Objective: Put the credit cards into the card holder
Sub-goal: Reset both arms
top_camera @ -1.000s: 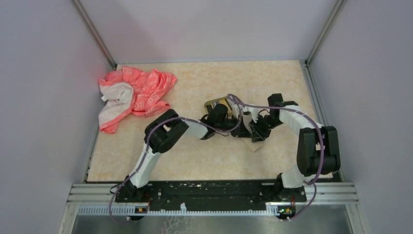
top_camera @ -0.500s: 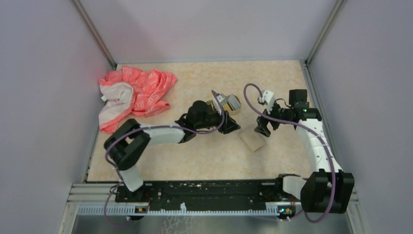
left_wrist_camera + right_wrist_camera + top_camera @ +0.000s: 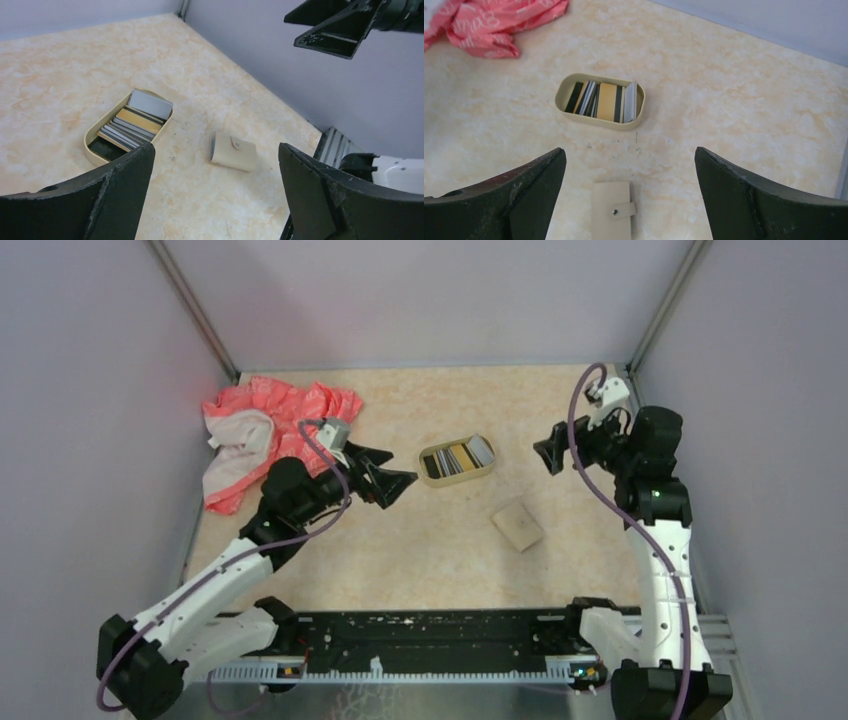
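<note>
A small olive-rimmed tin stands in the middle of the table, also seen in the left wrist view (image 3: 92, 150) and the right wrist view (image 3: 561, 95). Several credit cards (image 3: 462, 455) stand on edge inside it, grey, tan and dark-striped (image 3: 134, 124) (image 3: 605, 101). My left gripper (image 3: 397, 470) hangs open to the left of the tin, holding nothing (image 3: 216, 147). My right gripper (image 3: 545, 453) is raised to the tin's right, open and holding nothing (image 3: 628, 150).
The card holder, a tan folded wallet with a snap tab (image 3: 517, 525), lies flat on the table, nearer than the tin and to its right (image 3: 233, 151) (image 3: 612, 210). A crumpled pink cloth (image 3: 275, 435) lies at the back left. Grey walls enclose the table on three sides.
Both arms were crowded over the wallet a second ago. The left has drawn back to the left, the right up and to the right. Both grippers have opened.
</note>
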You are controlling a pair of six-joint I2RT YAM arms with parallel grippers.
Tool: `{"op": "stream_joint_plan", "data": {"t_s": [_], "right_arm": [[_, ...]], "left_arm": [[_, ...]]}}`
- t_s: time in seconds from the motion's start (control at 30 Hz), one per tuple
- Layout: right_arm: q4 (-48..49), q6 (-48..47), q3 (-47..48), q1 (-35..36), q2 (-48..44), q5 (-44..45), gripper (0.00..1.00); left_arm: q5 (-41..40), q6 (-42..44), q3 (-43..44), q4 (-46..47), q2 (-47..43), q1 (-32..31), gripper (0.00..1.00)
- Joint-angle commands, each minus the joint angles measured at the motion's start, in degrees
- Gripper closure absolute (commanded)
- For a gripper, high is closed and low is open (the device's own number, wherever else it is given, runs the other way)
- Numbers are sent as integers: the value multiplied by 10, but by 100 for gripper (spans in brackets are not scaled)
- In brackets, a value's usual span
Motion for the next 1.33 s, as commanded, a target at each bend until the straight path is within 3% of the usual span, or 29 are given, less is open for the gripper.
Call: {"op": "stream_joint_plan", "data": {"t_s": [0.0,0.17,0.47,1.3], "right_arm": [[62,165,33,-3,-30,35,2],[40,208,56,-3,-52,61,2],[13,203,70,-3,-77,44,2],[15,160,38,-3,-83,3,2]], "left_arm": [[-51,-26,-8,-118,-118,3,1],[-72,-18,0,-200,-216,4,1],[-67,-22,5,-268,-280,3,1],[-29,-41,-75,-199,-318,3,1]]}}
